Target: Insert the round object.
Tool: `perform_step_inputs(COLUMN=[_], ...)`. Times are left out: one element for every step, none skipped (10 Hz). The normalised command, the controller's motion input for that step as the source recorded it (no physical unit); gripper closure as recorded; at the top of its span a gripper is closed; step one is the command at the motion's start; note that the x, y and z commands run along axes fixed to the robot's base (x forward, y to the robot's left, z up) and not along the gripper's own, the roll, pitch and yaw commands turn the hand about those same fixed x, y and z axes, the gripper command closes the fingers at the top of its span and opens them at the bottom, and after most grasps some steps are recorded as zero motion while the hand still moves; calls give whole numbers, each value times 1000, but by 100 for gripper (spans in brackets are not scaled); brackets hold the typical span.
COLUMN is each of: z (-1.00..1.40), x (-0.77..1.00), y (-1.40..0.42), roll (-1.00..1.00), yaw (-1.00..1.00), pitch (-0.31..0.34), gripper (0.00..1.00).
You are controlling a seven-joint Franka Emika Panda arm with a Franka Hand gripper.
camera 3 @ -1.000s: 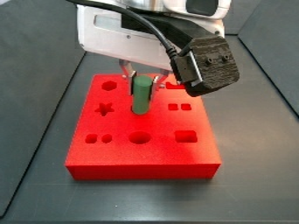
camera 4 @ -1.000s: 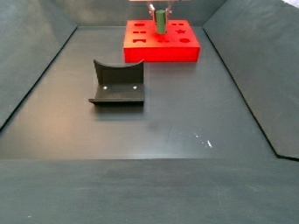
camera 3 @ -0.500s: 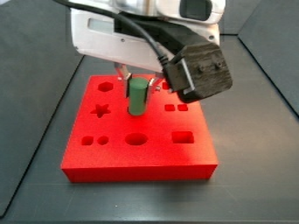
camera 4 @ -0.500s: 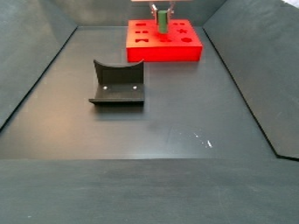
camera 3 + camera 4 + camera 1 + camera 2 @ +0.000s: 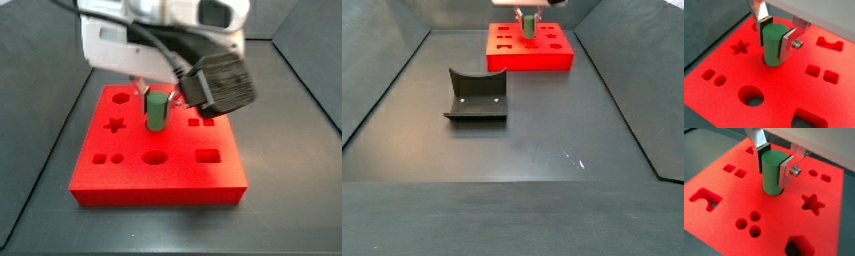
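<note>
The green peg point(image 5: 773, 45) stands upright, held between the flat silver fingers of my gripper point(image 5: 777, 37), which is shut on it. It also shows in a wrist view point(image 5: 772, 172) and in both side views point(image 5: 156, 110) point(image 5: 527, 25). Its lower end touches the top of the red block point(image 5: 160, 170) near the middle. A round hole point(image 5: 751, 96) lies open beside the peg in a wrist view. The gripper hangs over the block point(image 5: 529, 55) at the far end of the floor.
The red block has star point(image 5: 812, 204), square and arch-shaped holes point(image 5: 705, 199). A dark grey U-shaped holder point(image 5: 476, 95) stands on the dark floor in front of the block. Dark walls slope up on both sides of the floor.
The arm's camera housing has shifted slightly down and left over the block. The peg stays gripped and upright at about the same spot on the block.
</note>
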Motion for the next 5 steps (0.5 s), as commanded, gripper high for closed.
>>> perform_step_inputs(z=[0, -109, -149, 0, 0], x=[-80, 0, -109, 0, 0], y=[0, 0, -3, 0, 0], roll=[0, 10, 4, 0, 0], yaw=[0, -9, 0, 0, 0], pitch=[-11, -37, -237, -41, 0], gripper=[100, 100, 100, 100, 100])
